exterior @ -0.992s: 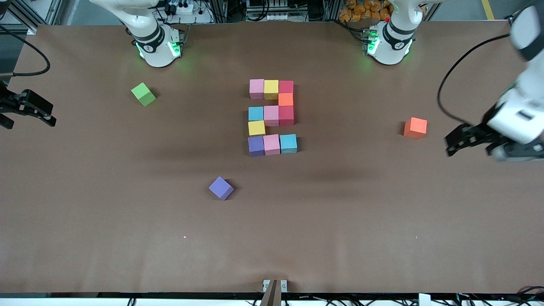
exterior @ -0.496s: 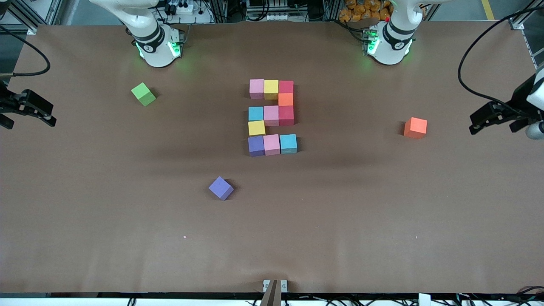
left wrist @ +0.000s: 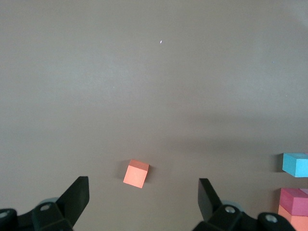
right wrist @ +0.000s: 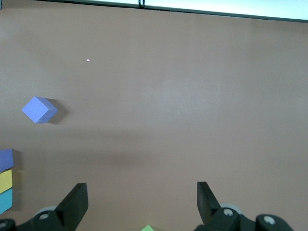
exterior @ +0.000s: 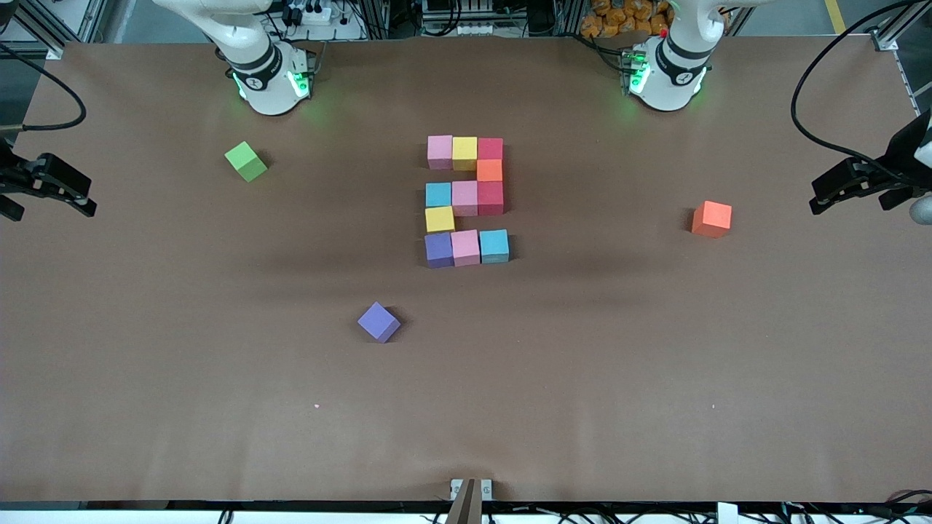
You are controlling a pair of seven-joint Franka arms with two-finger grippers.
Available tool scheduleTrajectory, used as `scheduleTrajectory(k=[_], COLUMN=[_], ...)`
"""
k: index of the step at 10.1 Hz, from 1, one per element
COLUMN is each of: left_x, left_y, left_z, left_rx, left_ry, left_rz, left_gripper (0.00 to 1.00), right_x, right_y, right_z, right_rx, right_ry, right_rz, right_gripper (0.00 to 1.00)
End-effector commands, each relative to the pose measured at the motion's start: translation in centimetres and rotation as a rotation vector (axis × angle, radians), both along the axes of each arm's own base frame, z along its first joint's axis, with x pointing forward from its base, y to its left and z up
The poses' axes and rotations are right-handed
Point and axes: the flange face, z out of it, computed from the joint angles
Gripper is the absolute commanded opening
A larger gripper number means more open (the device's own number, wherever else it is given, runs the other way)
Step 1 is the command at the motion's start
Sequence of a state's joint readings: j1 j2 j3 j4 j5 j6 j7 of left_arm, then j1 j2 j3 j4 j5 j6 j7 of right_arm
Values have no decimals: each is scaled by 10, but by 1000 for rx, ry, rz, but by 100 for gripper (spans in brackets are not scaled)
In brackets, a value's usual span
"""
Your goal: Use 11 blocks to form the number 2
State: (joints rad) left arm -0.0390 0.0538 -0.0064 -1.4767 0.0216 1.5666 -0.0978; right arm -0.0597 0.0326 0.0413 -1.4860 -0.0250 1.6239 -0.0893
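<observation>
A wide table (exterior: 655, 407) covered in plain brown matte sheeting fills the scene, faintly wrinkled along the edge nearest the front camera; past the robots' bases run metal framing, cables and a power strip. At the middle of the table the number 2 (exterior: 466, 200) stands complete, its blocks (exterior: 464, 198) touching side by side, three wide and five tall. Three loose cubes lie well apart from it: a green cube (exterior: 246, 161) toward the right arm's end, an orange cube (exterior: 711, 219) toward the left arm's end, and a purple cube (exterior: 378, 322) nearer the front camera. The left gripper (exterior: 837, 191) hangs released and empty at the table's end, its body cut off by the frame edge. The right gripper (exterior: 69, 191), also released and empty, waits at its own end, likewise cropped. No writing is readable.
</observation>
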Motion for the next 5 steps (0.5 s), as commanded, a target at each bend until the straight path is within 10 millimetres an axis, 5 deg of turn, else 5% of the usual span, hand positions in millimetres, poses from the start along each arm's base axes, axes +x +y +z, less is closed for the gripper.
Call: scheduleTrajectory(k=[1,5], left_x=[-13,-13], left_y=[-4,-12], left_z=[12,13], left_rx=[-20,-9], left_ry=[10,7], left_rz=[-10,81], left_gripper=[100,100], right_x=[-2,-1], right_y=[-2,-1], right_z=[2,1], right_rx=[2,2], right_ry=[-5,-3], right_rz=[3,6], right_gripper=[100,100])
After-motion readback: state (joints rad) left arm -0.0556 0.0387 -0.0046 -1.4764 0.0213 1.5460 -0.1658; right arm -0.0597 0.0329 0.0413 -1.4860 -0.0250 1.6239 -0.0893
